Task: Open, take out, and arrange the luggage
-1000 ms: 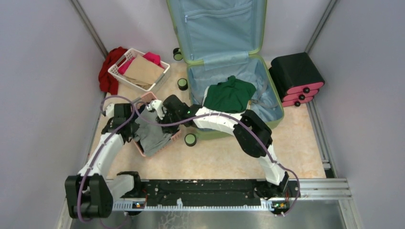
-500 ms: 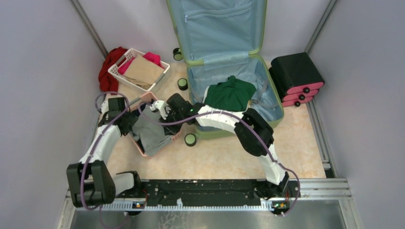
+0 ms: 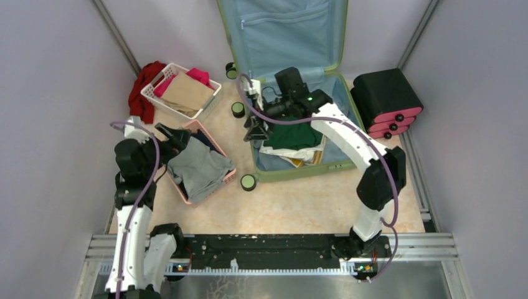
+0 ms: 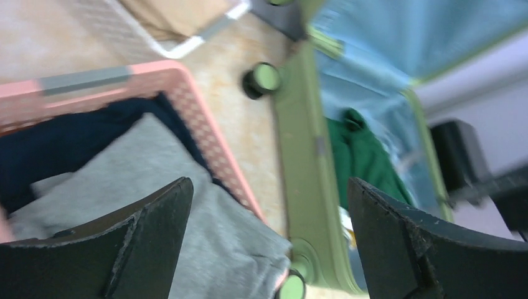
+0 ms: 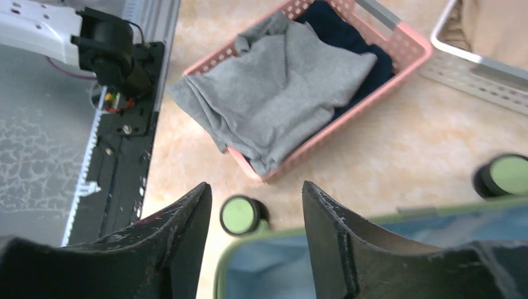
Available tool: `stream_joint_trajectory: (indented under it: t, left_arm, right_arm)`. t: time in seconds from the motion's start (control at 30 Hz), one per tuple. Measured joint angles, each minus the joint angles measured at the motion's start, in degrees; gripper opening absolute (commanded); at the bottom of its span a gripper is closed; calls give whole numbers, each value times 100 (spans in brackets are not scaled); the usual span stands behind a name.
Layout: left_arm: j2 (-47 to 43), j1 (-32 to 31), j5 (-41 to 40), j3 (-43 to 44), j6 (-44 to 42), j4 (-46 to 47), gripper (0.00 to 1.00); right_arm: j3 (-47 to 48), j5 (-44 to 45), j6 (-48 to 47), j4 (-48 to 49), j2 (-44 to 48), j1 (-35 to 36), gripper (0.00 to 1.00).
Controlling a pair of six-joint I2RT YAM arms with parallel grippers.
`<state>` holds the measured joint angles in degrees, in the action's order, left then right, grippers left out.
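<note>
The luggage (image 3: 299, 170) lies open on the floor, its blue-lined lid (image 3: 283, 31) upright against the back wall. A green garment (image 3: 292, 134) and other folded things lie in its base. My right gripper (image 3: 255, 131) hangs open above the base's left rim (image 5: 373, 215), over a caster wheel (image 5: 240, 215), nothing between its fingers (image 5: 255, 187). My left gripper (image 3: 174, 138) is open at the far-left end of the pink basket (image 3: 219, 152), where a grey garment (image 3: 199, 168) lies on a navy one. In the left wrist view the gripper (image 4: 269, 184) is wide apart and empty.
A white basket (image 3: 210, 101) with tan and pink clothes stands at the back left, a red garment (image 3: 142, 87) beside it. Stacked black-and-pink cases (image 3: 386, 99) stand right of the luggage. Grey walls close in both sides. The arms' rail (image 3: 268, 249) runs along the near edge.
Both grippers have opened and left the grey garment in the pink basket. The right arm swung back right over the luggage. The left arm drew back to the left.
</note>
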<state>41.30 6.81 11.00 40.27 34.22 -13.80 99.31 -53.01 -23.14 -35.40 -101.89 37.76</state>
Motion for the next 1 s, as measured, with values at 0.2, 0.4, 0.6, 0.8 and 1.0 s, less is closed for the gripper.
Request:
stream_joint_trajectory:
  t: [0.2,0.4,0.6,0.8,1.0]
  left_arm:
    - [-466,0,1775,-815,444,1353,97]
    - [63,-20,3320,-1274,1290,2645,91]
    - [184,-212,3836,-1523,1690,3077,92]
    - [-98,-271,3897,-1790,1871,3241,92]
    - [-179,-271,3899,-2000,1941,3298,92]
  right_arm:
    - [-686,240,-1049,-527,575,-713,68]
    - [-1878,772,-2354,-763,1123,-1248,73]
    - [-2297,1084,-3351,-693,1303,-1578,72]
    - [-2356,1340,-3689,-520,1220,-1617,68]
    - [-2358,1593,-3665,-321,914,-1613,60]
